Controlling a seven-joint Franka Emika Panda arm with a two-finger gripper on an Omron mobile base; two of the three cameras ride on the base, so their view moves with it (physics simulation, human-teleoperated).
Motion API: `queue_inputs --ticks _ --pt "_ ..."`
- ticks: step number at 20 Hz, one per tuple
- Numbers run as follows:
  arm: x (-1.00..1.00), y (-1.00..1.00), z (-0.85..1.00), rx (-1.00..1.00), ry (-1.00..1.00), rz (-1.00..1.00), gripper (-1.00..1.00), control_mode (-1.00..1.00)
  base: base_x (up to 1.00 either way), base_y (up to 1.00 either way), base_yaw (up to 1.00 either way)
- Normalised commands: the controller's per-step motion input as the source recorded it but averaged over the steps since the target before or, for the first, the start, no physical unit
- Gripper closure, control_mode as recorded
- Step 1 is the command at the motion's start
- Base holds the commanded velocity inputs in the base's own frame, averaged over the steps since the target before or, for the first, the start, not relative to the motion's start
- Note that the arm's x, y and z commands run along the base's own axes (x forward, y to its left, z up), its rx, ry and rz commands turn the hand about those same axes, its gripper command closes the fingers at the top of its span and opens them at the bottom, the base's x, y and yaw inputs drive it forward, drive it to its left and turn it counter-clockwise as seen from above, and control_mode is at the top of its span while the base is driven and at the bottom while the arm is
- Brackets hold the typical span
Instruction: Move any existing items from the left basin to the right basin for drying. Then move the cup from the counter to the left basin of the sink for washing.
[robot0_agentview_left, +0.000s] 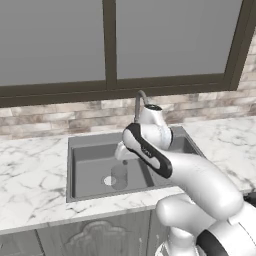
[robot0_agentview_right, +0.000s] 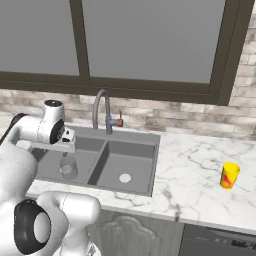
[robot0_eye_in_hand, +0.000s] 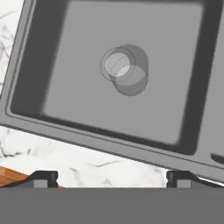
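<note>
1. Below the hand, on the floor of the left basin (robot0_agentview_left: 95, 172), stands the grey translucent tumbler (robot0_agentview_left: 119, 177), upright and just beside the round white drain (robot0_agentview_left: 108, 180); seen along the gripper, it partly overlaps that drain.
2. Above the tumbler hangs the gripper (robot0_eye_in_hand: 111, 178), jaws spread wide, fingertips (robot0_eye_in_hand: 43, 178) well clear of the glass and pinching nothing.
3. Beyond the divider to the hand's right lies the right basin (robot0_agentview_right: 125, 167), holding only its own white drain (robot0_agentview_right: 125, 178).
4. Farther right, well apart from the sink (robot0_agentview_right: 150, 165), the yellow cup (robot0_agentview_right: 229, 175) stands upright on the marble counter (robot0_agentview_right: 200, 165).
5. Behind the basins rises the gooseneck tap (robot0_agentview_right: 101, 111), under the window.
6. Progress, as judged: neither transfer is done. The tumbler has yet to go to the right basin, and the cup has yet to go to the left one; the first grasp appears to be in preparation.
</note>
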Motion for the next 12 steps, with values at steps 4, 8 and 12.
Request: queue_inputs --ticks 4,8,12 --pt "0.58 0.29 -0.59 0.0 0.04 -0.14 -1.0 -1.0 0.0 0.0 0.0" --pt "0.48 0.11 -0.39 0.0 0.0 -0.12 -1.0 -1.0 0.0 0.0 0.0" --pt "0.36 0.0 -0.33 -0.06 -0.01 -0.03 -1.0 -1.0 0.0 0.0 0.0"
